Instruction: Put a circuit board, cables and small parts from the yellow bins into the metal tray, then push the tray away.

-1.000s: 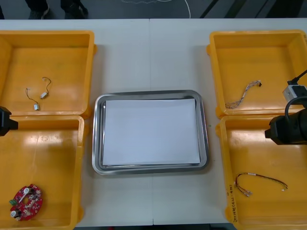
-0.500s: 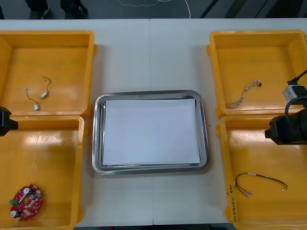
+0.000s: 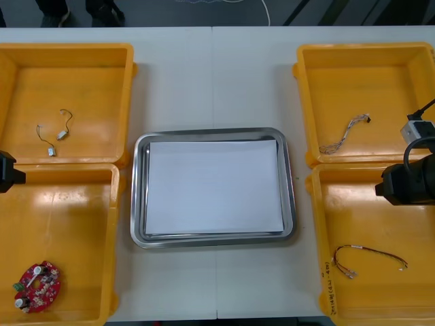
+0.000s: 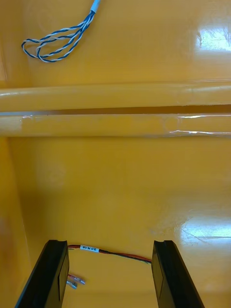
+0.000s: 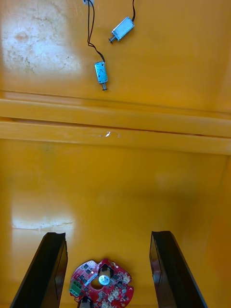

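Observation:
The metal tray (image 3: pixel 138 193), lined white, lies between the yellow bins. A round red circuit board (image 3: pixel 37 286) rests in the near left bin. My left gripper (image 5: pixel 109 269) hangs open over that bin, the circuit board (image 5: pixel 101 288) between its fingers and lower down. Two small metal parts (image 5: pixel 101 72) on black wires lie in the far left bin. My right gripper (image 4: pixel 109 272) is open above the near right bin, with the red and black cable (image 4: pixel 113 253) lying between its fingers. A twisted blue and white cable (image 4: pixel 57 42) lies in the far right bin.
The left arm (image 3: pixel 8 173) shows at the table's left edge and the right arm (image 3: pixel 411 182) at its right edge. Raised bin rims (image 4: pixel 115 108) divide the near and far bins on each side. Bare table surrounds the tray.

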